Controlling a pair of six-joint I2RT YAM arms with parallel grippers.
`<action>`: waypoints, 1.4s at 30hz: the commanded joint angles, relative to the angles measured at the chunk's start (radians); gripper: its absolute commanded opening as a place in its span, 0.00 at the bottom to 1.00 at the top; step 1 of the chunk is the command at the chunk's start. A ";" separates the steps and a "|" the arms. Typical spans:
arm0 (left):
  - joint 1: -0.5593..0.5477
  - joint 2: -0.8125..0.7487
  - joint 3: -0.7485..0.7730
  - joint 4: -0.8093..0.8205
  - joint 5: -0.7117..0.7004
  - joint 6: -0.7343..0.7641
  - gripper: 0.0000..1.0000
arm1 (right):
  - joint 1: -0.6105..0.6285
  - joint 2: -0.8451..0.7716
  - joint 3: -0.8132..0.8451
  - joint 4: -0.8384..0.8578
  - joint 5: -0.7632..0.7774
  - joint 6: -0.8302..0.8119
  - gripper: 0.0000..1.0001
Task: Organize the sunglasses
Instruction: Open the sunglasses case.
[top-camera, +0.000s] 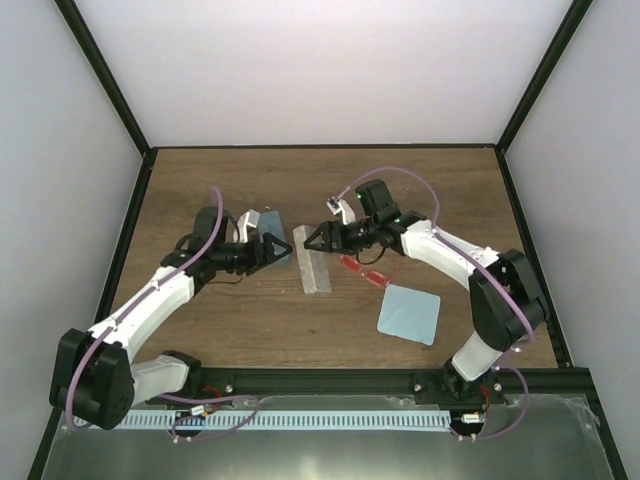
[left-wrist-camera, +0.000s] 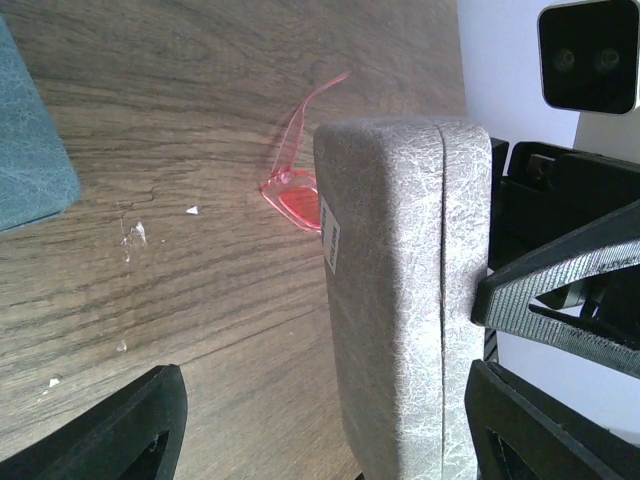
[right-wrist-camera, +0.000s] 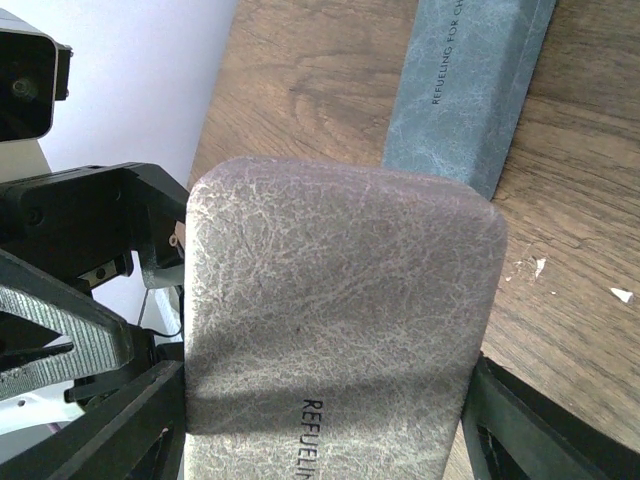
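Red thin-framed sunglasses (top-camera: 362, 270) lie on the wooden table (top-camera: 250, 180), just right of the grey textured oblong case (top-camera: 314, 268) and beneath the right arm's wrist.

The right gripper (top-camera: 308, 240) is clamped across the far part of that case, just left of the glasses. The left gripper (top-camera: 283, 250) meets the case from its other side, jaws apart, with a clear gap at one finger. A blue oblong case (top-camera: 262, 224) lies behind the left gripper, and a light-blue square cloth (top-camera: 410, 314) lies nearer, right of the glasses. Bare wood stretches toward the far wall. Only the left wrist view shows the sunglasses (left-wrist-camera: 292, 198) closely, a lens and slender arm peeking past the case; the case's broad face fills the right wrist view.
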 joint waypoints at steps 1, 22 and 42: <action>0.003 0.016 0.027 0.034 0.036 0.008 0.78 | -0.006 0.008 0.054 0.018 -0.047 -0.023 0.35; -0.027 0.149 0.050 0.014 -0.023 0.036 0.78 | -0.006 -0.018 0.069 0.039 -0.128 -0.039 0.34; -0.026 0.208 0.020 0.004 -0.056 0.053 0.78 | -0.034 -0.073 0.055 0.192 -0.272 0.060 0.30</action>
